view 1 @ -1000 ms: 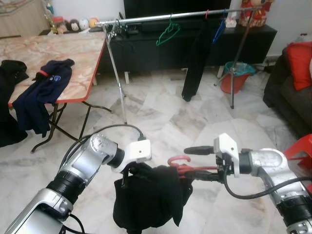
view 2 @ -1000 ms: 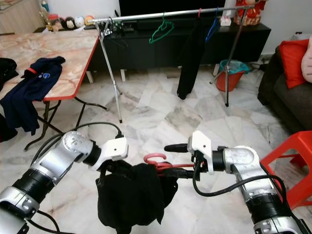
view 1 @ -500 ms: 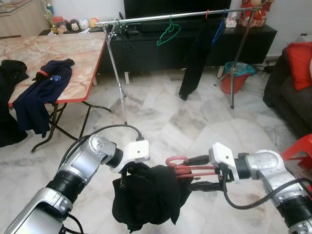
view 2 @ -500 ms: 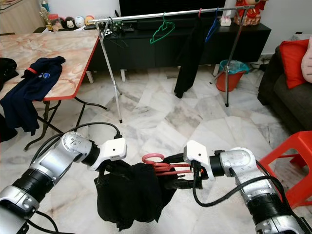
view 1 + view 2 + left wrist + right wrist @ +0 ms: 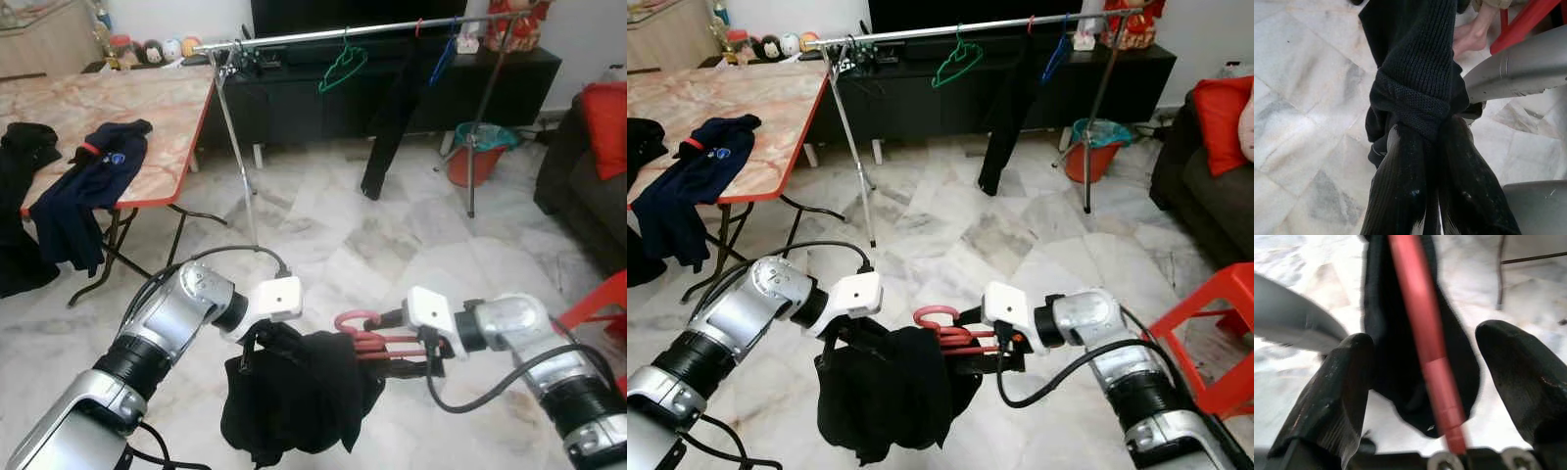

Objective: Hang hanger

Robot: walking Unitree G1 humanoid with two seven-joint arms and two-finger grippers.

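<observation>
Fingers: left gripper [image 5: 1432,161] pinching knitted black garment [image 5: 294,392] | right gripper [image 5: 1425,382] spread, straddling red hanger [image 5: 1422,333]

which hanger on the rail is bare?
The green hanger: it hangs bare. The red one carries a black garment, and the blue one sits beside that.

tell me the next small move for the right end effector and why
Probably close the right end effector on the red hanger: its fingers stand open either side of the bar, while the left end effector grips the black garment.
</observation>
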